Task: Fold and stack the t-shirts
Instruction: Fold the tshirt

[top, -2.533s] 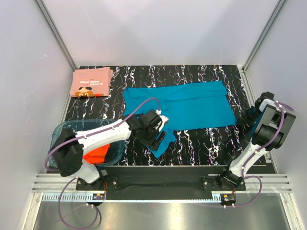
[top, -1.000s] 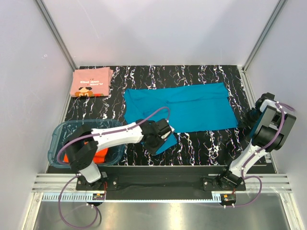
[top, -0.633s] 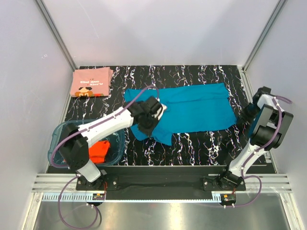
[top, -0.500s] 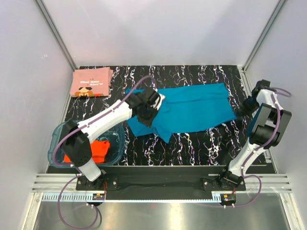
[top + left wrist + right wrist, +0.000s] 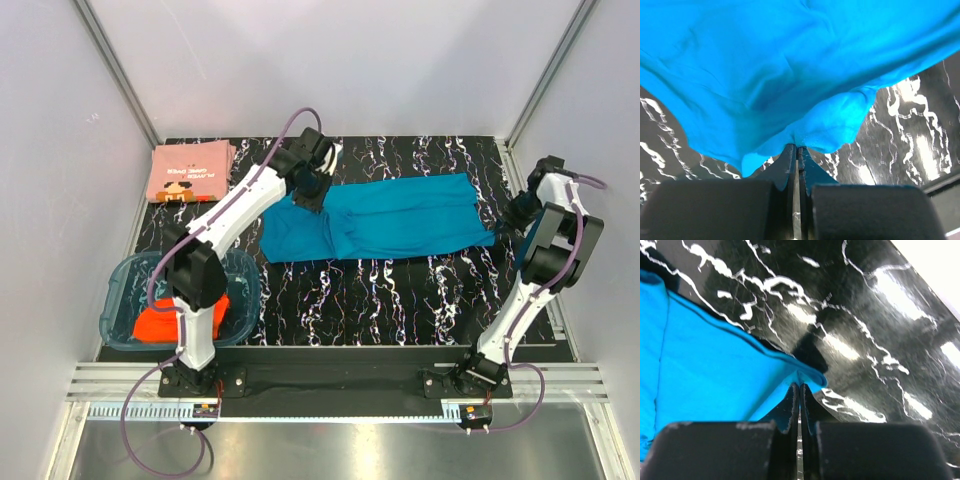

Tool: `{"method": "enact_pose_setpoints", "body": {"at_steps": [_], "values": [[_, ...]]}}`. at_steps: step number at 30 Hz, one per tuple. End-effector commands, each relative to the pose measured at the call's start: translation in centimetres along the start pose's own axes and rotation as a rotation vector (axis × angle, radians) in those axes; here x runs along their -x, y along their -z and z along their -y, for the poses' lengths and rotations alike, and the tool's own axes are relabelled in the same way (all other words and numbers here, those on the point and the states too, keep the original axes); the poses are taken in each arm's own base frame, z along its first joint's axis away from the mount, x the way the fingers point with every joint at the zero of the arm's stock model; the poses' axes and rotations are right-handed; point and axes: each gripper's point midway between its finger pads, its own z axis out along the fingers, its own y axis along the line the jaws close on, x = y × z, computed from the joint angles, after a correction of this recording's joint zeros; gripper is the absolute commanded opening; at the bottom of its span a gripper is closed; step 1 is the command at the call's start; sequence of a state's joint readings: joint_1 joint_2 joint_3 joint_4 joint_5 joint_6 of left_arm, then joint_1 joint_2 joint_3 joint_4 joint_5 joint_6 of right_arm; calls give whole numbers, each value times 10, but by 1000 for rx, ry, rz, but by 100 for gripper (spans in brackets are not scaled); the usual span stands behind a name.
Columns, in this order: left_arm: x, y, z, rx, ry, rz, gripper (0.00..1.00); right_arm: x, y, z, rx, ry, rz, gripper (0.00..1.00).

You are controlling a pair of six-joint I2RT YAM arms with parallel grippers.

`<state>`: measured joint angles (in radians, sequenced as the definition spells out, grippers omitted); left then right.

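While I watch from the overhead camera, the black white-veined table (image 5: pixel 400 300) fills most of the frame, and the teal-blue t-shirt (image 5: pixel 400 215) is the biggest thing on it, stretched left to right across the middle toward the back, with a crease running across it near its left end. At the near left corner sits the clear blue-tinted tub (image 5: pixel 245 290), right next to the teal cloth. The salmon-pink t-shirt (image 5: pixel 190 172) lies folded flat at the far left corner of the table, print side up, with nothing on top of it. The orange-red t-shirt (image 5: pixel 160 322) is bunched inside the tub, partly hidden by my left arm. The left gripper (image 5: pixel 308 190) is reached far forward with the near edge of the teal-blue t-shirt held up above the table; its wrist camera shows the jaws pressed together on a bunched bit of hem, the fabric spreading away above the fingertips (image 5: pixel 790 159). The right gripper (image 5: pixel 512 218) is at the shirt's right end, beside the right wall; on its wrist camera I see the jaws clamped on the very corner of the teal cloth, just above the table surface.
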<state>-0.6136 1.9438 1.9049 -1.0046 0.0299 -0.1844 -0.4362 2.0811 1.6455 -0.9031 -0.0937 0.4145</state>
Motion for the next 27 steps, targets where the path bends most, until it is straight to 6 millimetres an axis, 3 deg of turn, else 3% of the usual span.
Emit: {"method": "enact_pose_setpoints", "body": {"at_steps": [1,10,20,27], "values": [[24,9,-27,84,49,46,0,16,8,-18,43,28,26,0],[48,5,-66,131,133,83,0,29,1,-46,103,35,27,0],[56,-13,-77,128,160,76,0,43,-11,-60,134,34,12,3],[55,-11,-88,165,183,86,0,49,-16,-73,159,37,9,6]]}}
